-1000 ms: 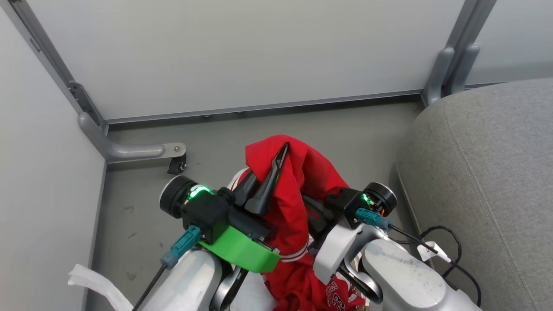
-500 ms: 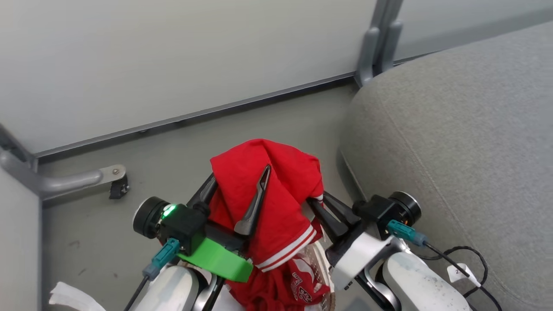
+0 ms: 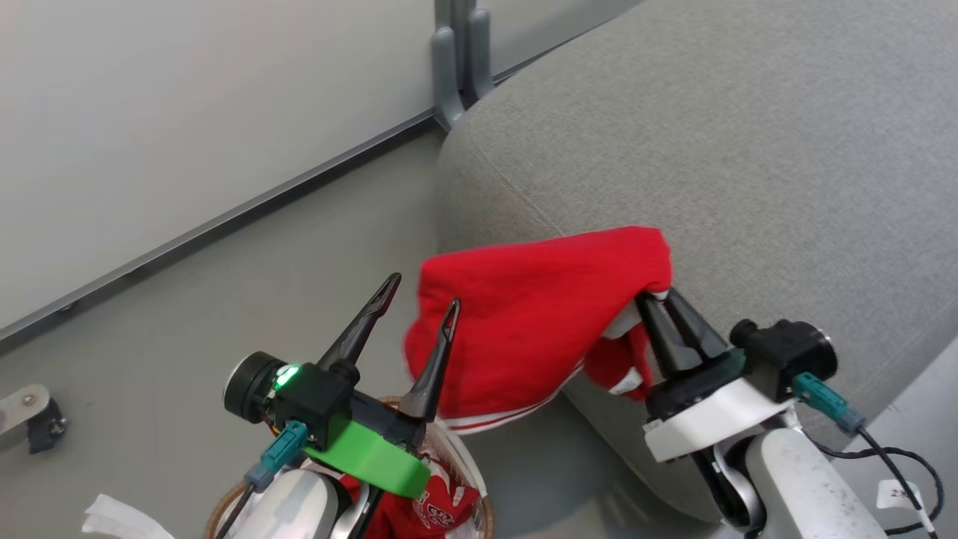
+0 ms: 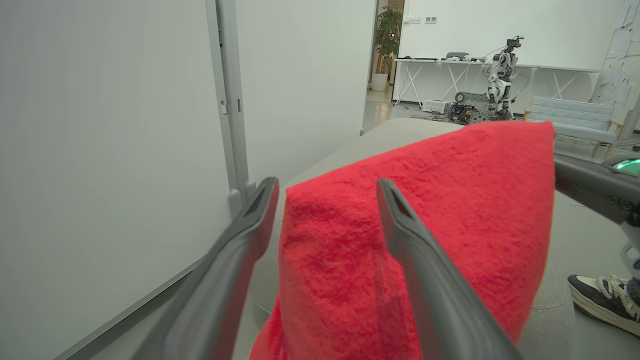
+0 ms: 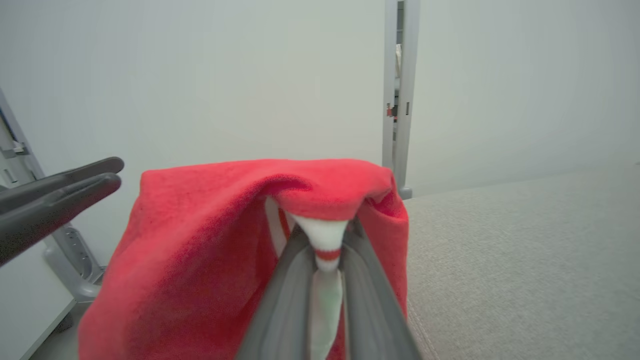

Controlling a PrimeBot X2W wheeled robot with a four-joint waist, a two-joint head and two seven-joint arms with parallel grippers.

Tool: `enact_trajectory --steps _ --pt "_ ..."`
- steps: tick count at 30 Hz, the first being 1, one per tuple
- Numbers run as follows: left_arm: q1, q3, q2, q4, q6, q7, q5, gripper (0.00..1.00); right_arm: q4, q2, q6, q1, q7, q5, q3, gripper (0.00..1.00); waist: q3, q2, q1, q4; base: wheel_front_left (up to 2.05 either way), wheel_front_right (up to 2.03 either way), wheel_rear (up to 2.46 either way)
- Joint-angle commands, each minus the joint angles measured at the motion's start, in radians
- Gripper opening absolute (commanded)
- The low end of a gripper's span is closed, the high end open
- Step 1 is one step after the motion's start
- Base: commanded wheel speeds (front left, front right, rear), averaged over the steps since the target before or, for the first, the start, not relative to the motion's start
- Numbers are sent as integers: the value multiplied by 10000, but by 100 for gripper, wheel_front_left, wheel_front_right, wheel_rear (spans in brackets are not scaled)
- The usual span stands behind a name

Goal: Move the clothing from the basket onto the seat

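Observation:
A red garment point(image 3: 539, 329) with white stripes hangs from my right gripper point(image 3: 657, 298), which is shut on its white-trimmed edge point(image 5: 327, 240). It dangles over the front-left corner of the grey seat point(image 3: 711, 150). My left gripper point(image 3: 420, 296) stands open just left of the garment, clamping nothing; in the left wrist view the red cloth point(image 4: 450, 200) hangs just beyond its spread fingers point(image 4: 265, 200). Below my left arm is the basket point(image 3: 485, 503) with its brown rim, holding more red clothing point(image 3: 430, 509) with white lettering.
A pale partition wall point(image 3: 187, 112) with a grey post point(image 3: 460, 60) runs behind the grey floor point(image 3: 224, 299). A caster foot point(image 3: 34, 419) sits at far left. A person's shoe point(image 4: 600, 295) shows beside the seat. A black cable point(image 3: 898, 464) trails by my right arm.
My left gripper has opened and let go of the red garment. The right gripper has carried it rightward to the seat's corner. The head view has swung right.

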Motion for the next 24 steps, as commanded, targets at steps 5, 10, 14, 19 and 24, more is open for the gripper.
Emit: enact_trajectory --steps 5,10,14,19,24 --pt "-409 -257 245 90 -52 5 -98 100 -696 136 -9 280 -48 -289 -930 0 730 -1 0 -901 0 0 0" --pt "-666 -343 517 -54 -52 5 -72 100 -883 -104 -10 -453 -48 -511 -1321 0 1349 -1 0 -945 0 0 0" --pt "-756 -274 842 -315 -52 5 1 100 -610 -611 -10 -1657 -48 -704 -1270 0 2016 -1 0 -958 0 0 0" --pt "-1157 -498 1332 -635 -52 5 44 100 -12 -1404 -10 -3725 -48 -965 -1557 0 3099 -1 0 -548 0 0 0" --pt "-1698 -757 1704 -877 -52 5 -37 100 733 -2121 -10 -5534 -48 -1415 -2038 0 4057 -1 0 33 0 0 0"
